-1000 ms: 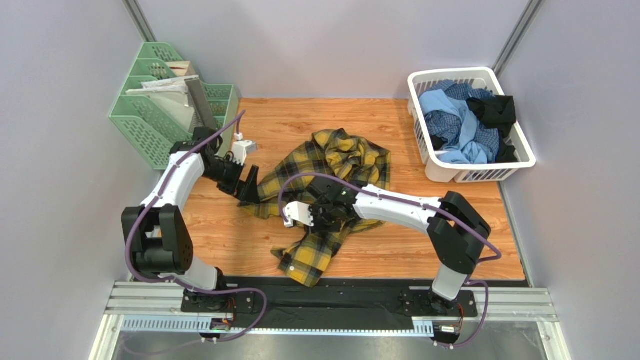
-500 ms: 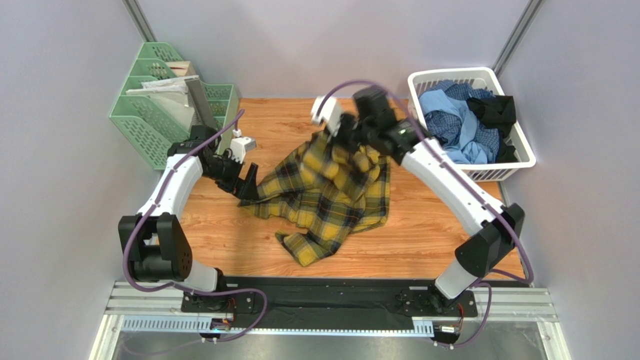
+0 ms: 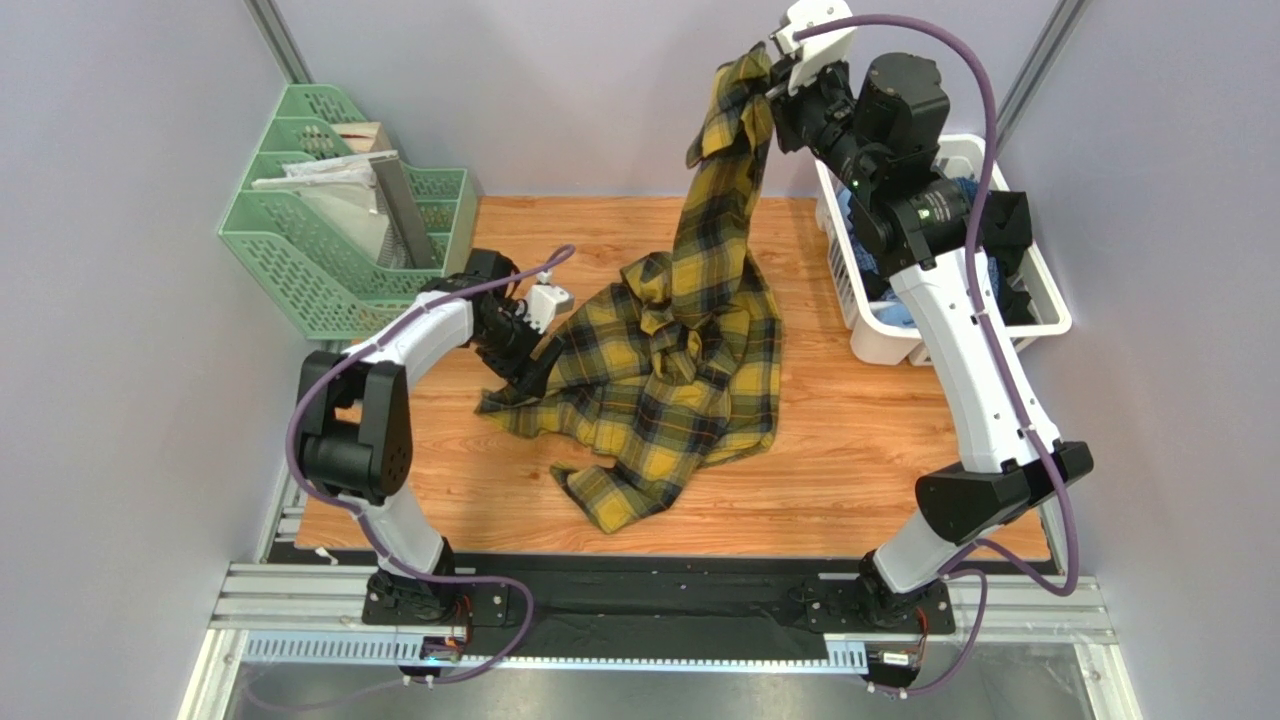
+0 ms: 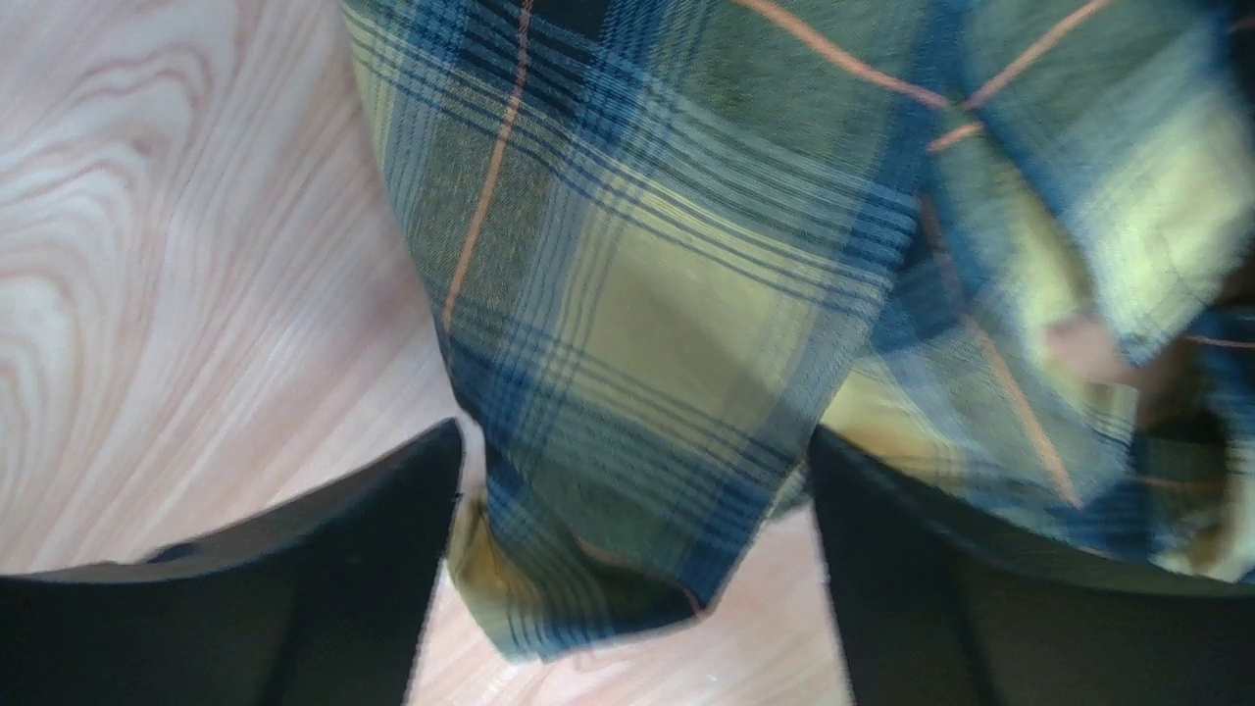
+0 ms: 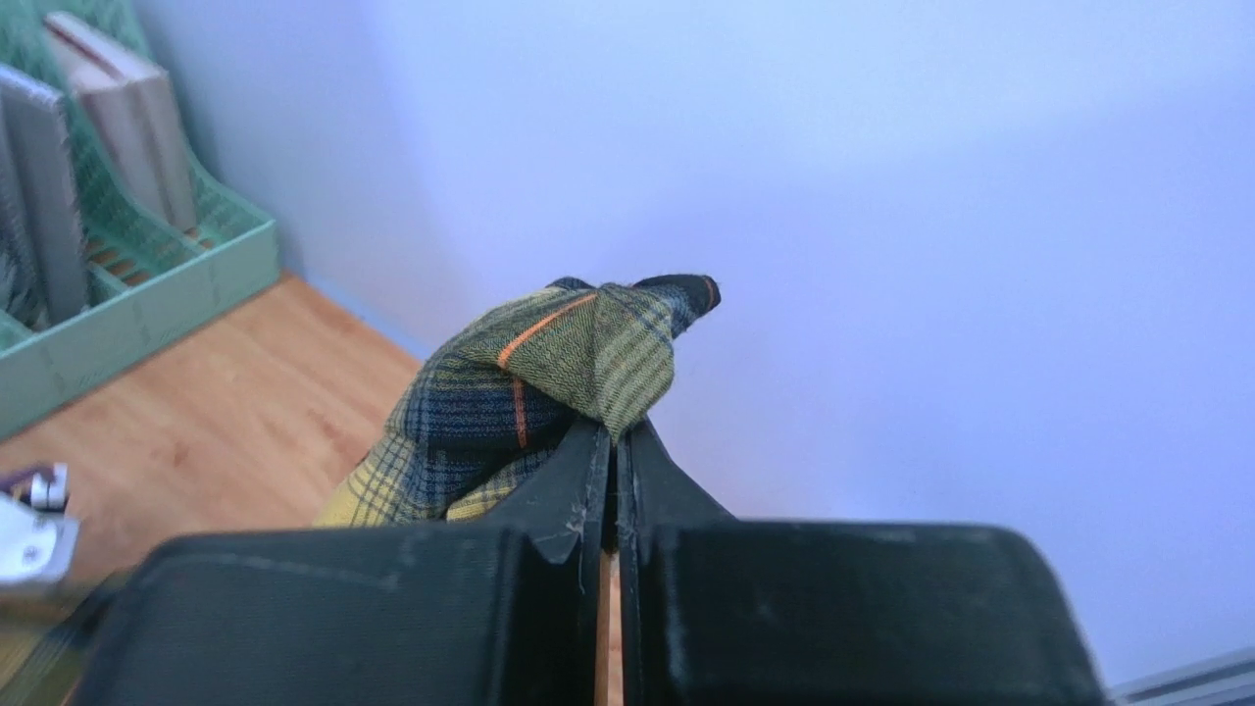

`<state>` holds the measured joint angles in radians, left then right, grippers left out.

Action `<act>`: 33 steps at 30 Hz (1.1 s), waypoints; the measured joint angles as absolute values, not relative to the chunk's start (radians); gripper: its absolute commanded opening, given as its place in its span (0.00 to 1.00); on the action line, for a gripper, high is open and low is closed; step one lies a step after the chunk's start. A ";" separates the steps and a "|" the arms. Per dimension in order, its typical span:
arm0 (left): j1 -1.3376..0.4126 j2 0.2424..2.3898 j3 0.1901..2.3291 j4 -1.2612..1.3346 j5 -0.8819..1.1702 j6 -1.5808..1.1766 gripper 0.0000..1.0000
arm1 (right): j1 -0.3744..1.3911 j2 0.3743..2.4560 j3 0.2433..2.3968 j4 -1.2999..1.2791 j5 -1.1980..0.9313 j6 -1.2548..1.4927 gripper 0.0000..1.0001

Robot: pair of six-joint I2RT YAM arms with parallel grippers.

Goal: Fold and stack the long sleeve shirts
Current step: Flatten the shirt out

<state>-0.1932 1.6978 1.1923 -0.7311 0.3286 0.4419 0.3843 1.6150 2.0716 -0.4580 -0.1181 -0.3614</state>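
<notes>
The mustard-yellow and black plaid long sleeve shirt (image 3: 661,398) lies crumpled on the wooden table. One part of it is pulled up into a tall strip (image 3: 718,195). My right gripper (image 3: 769,63) holds the top of that strip high near the back wall. In the right wrist view the gripper (image 5: 616,436) is shut on a bunched plaid fold (image 5: 553,368). My left gripper (image 3: 529,365) sits low at the shirt's left edge. In the left wrist view it (image 4: 634,500) stands open, with a plaid corner (image 4: 648,324) lying between its fingers, apart from both.
A white laundry basket (image 3: 1037,323) at the back right holds light blue (image 3: 902,248) and black (image 3: 984,222) shirts, right beside my right arm. A green file rack (image 3: 323,225) with papers stands at the back left. Bare wood shows in front of the shirt.
My right gripper shut on the shirt at mid-table, then rose high to the back right, drawing the cloth up. The left gripper slid right onto the shirt's left edge.
</notes>
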 measured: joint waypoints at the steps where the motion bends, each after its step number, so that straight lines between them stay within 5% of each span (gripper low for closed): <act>1: -0.197 1.723 1.193 -0.724 0.313 0.447 0.53 | 0.383 1.614 2.075 -0.437 -0.096 -0.358 0.00; 3: -0.200 1.758 1.193 -0.720 0.289 0.445 0.39 | 0.383 1.610 2.075 -0.406 -0.049 -0.358 0.00; 5: -0.197 1.774 1.193 -0.723 0.267 0.457 0.04 | 0.382 1.602 2.075 -0.374 0.009 -0.371 0.00; 6: -0.194 1.775 1.193 -0.725 0.265 0.454 0.00 | 0.380 1.597 2.075 -0.365 0.039 -0.381 0.00; 13: -0.050 1.745 1.219 -0.756 0.264 0.482 0.00 | 0.356 1.414 1.905 -0.383 0.167 -0.464 0.00; 21: 0.000 1.730 1.321 -0.807 0.278 0.500 0.00 | 0.356 1.071 1.570 -0.707 0.229 -0.507 0.00; 24: -0.005 1.744 1.363 -0.823 0.289 0.507 0.17 | 0.348 0.902 1.390 -0.870 0.284 -0.506 0.00; 25: -0.006 1.751 1.375 -0.831 0.296 0.512 0.36 | 0.340 0.857 1.348 -0.916 0.299 -0.505 0.00; 28: -0.006 1.755 1.395 -0.879 0.358 0.552 0.71 | 0.303 0.701 1.205 -1.050 0.325 -0.497 0.00; 33: -0.055 1.640 1.329 -0.970 0.438 0.672 0.78 | 0.285 0.572 1.078 -1.229 0.296 -0.472 0.00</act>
